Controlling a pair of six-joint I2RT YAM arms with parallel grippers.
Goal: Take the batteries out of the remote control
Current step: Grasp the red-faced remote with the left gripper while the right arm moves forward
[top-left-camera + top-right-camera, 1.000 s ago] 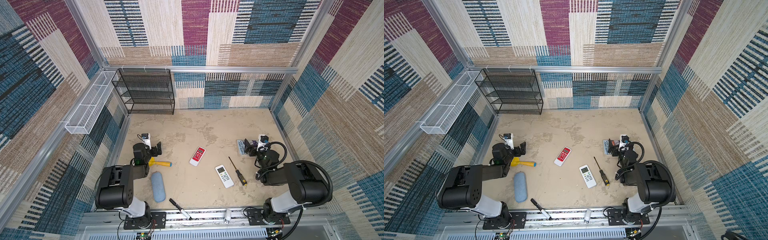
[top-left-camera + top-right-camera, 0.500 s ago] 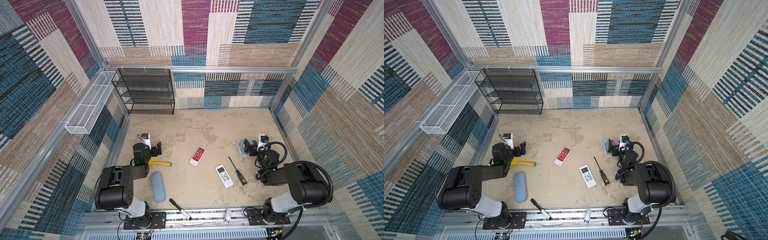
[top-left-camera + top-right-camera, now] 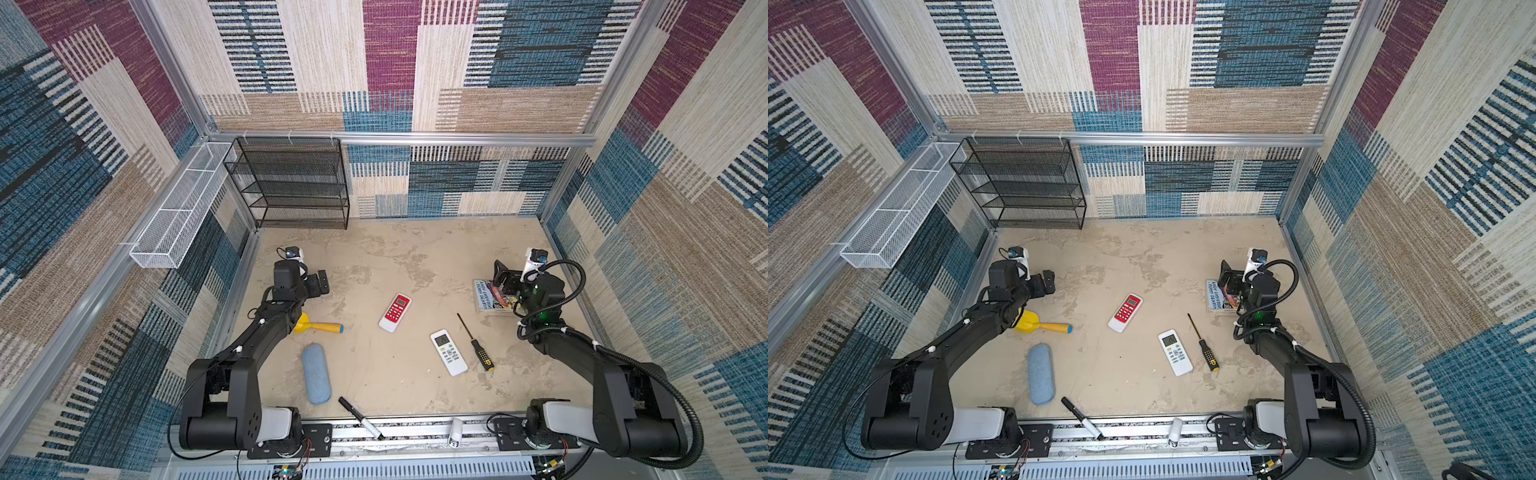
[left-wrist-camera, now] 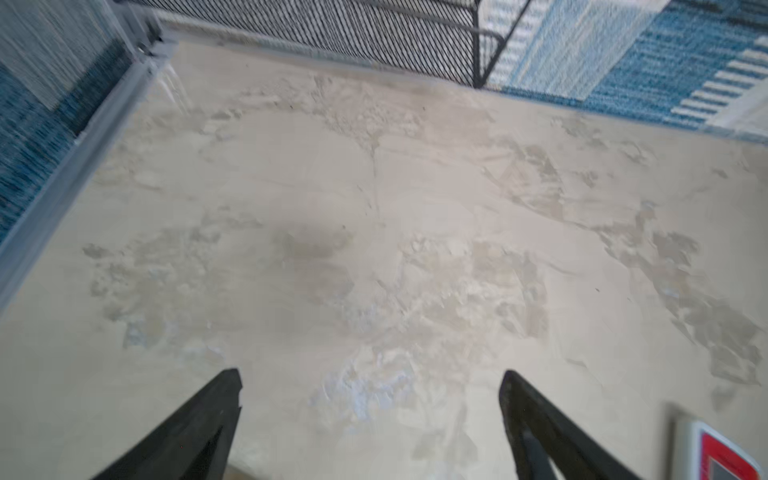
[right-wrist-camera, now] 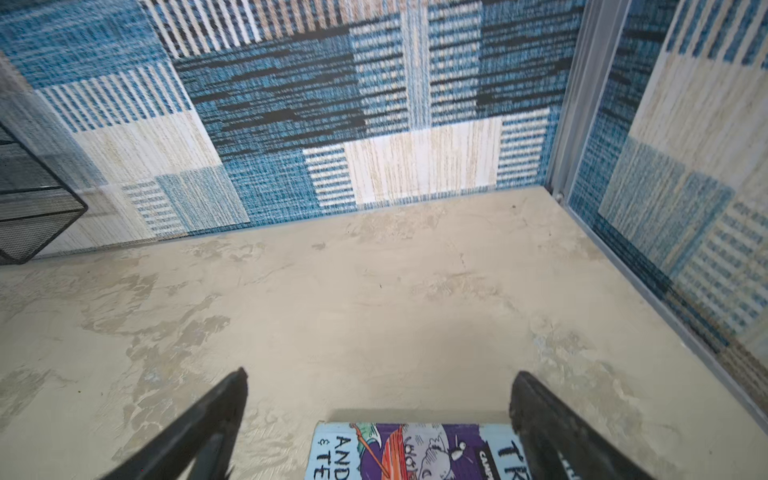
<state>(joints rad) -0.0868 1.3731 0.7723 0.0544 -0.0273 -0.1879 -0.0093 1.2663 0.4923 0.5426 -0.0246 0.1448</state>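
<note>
Remote control: two are laid face up near the middle of the desk, seen in both top views. The red remote is set about at centre, tilted. The white remote is set nearer and to its right, well apart from it. Both undersides are hidden. A black-and-yellow screwdriver is laid just right of the white remote, not touching it.

The left jaws are spread wide with nothing gripped, over bare desk at the far left. The left arm is stretched above a yellow scoop. A corner of the red remote is caught at the edge of the left wrist view.

The right jaws are spread wide with nothing gripped, over a picture book at the far right. In the right wrist view the book's edge is seen between the fingers, and one finger overlaps its corner. Contact with the book cannot be told.

A blue case is laid near left. A black marker is laid across the near edge. A black wire rack is stood in the far left corner.
</note>
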